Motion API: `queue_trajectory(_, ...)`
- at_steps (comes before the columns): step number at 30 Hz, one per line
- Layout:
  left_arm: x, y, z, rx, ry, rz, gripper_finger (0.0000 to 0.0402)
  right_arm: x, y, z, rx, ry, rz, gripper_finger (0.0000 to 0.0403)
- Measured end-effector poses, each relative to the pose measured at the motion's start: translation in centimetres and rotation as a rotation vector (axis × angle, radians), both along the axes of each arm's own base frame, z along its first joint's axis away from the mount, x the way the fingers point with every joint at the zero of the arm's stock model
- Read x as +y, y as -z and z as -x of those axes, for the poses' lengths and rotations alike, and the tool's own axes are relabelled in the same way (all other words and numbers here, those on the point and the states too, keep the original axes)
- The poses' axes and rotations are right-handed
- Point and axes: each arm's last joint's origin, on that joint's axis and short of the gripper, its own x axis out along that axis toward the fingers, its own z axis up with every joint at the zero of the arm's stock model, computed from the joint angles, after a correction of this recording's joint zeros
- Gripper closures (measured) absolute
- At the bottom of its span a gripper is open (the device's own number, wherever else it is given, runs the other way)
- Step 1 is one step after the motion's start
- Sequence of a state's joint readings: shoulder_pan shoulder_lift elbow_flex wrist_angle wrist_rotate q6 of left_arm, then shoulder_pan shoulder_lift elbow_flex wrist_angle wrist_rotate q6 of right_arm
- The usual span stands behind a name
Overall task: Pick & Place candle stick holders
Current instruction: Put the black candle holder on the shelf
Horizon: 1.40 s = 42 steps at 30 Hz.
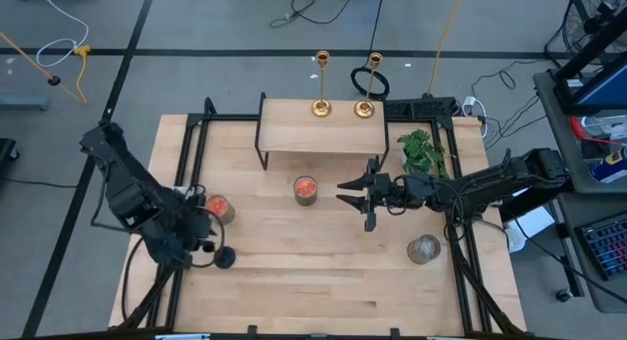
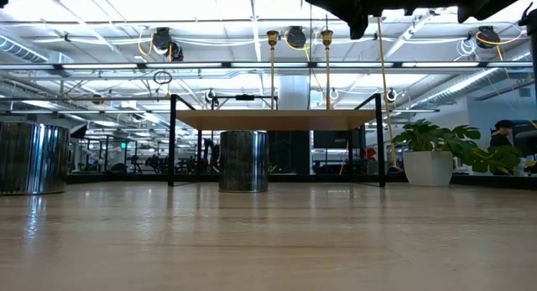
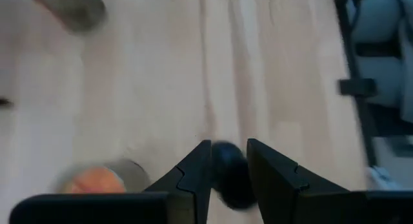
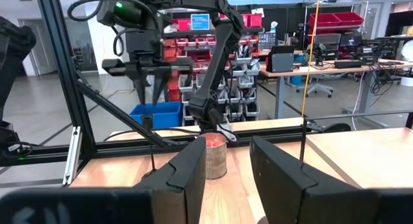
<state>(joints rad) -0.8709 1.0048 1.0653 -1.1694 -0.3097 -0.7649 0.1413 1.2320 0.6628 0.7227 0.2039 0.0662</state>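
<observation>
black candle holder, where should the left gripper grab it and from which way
Take the black candle holder by its thin upright stem, above the round flared base, coming down from overhead. The left gripper already hangs over it, fingers not yet around the stem.

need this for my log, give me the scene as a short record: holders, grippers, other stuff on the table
gold holders: two, upright on the small raised shelf
black holder: upright on the table, under the left gripper
left gripper: fingers part open, empty, above the black holder
right gripper: fingers open, empty, mid table
other: three candle jars, plant
</observation>
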Motion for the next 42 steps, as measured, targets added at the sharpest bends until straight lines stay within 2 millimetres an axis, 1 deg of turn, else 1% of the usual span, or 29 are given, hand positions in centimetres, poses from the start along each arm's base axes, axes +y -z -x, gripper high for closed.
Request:
queue_trajectory(3,-0.6,0.4,0.7,0.109,-0.045,0.075,0.0298,0.0,0.0,0.0,0.001,0.0,0.0,0.0287)
queue_trajectory(5,-1.1,0.6,1.2,0.17,-0.109,0.111,0.0298,0.0,0.0,0.0,0.002,0.0,0.002,0.0287)
queue_trajectory(8,-1.8,1.2,2.0,0.215,-0.187,0.081,0.0298,0.0,0.1,0.0,0.008,0.0,0.004,0.0287)
queue_trajectory(11,-2.8,2.2,2.5,0.175,-0.203,0.016,0.0298,0.0,0.1,0.0,0.009,0.0,0.004,0.0287)
queue_trajectory(13,-3.6,3.3,2.6,0.146,-0.181,-0.015,0.0298,0.0,0.1,0.0,0.009,0.0,0.004,0.0287)
queue_trajectory(15,-4.4,4.8,2.8,0.152,-0.171,-0.029,0.0298,0.0,0.1,0.0,0.009,0.0,0.004,0.0287)
queue_trajectory(18,-5.0,7.3,2.9,0.137,-0.25,-0.026,0.0298,0.0,0.1,0.0,0.009,0.0,0.004,0.0287)
queue_trajectory(23,-5.1,11.3,3.1,0.126,-0.391,0.039,0.0298,0.0,0.1,0.0,0.009,0.0,0.004,0.0287)
queue_trajectory(25,-4.8,12.6,3.1,0.103,-0.421,0.047,0.0298,0.0,0.1,0.0,0.009,0.0,0.005,0.0287)
queue_trajectory(27,-4.6,13.4,3.0,0.055,-0.445,0.059,0.0298,0.0,0.1,0.0,0.009,0.0,0.012,0.0287)
queue_trajectory(31,-4.2,14.1,2.9,-0.039,-0.459,0.044,0.0298,0.0,0.1,0.0,0.012,0.003,0.055,0.0287)
queue_trajectory(38,-4.1,14.0,2.8,-0.104,-0.423,-0.001,0.0301,0.0,0.1,0.0,0.013,0.004,0.061,0.0287)
queue_trajectory(40,-4.1,14.0,2.8,-0.103,-0.42,-0.005,0.0316,0.0,0.1,0.0,0.013,0.004,0.061,0.0287)
queue_trajectory(42,-4.1,14.0,2.8,-0.104,-0.421,-0.005,0.0345,0.0,0.1,0.0,0.013,0.004,0.061,0.0287)
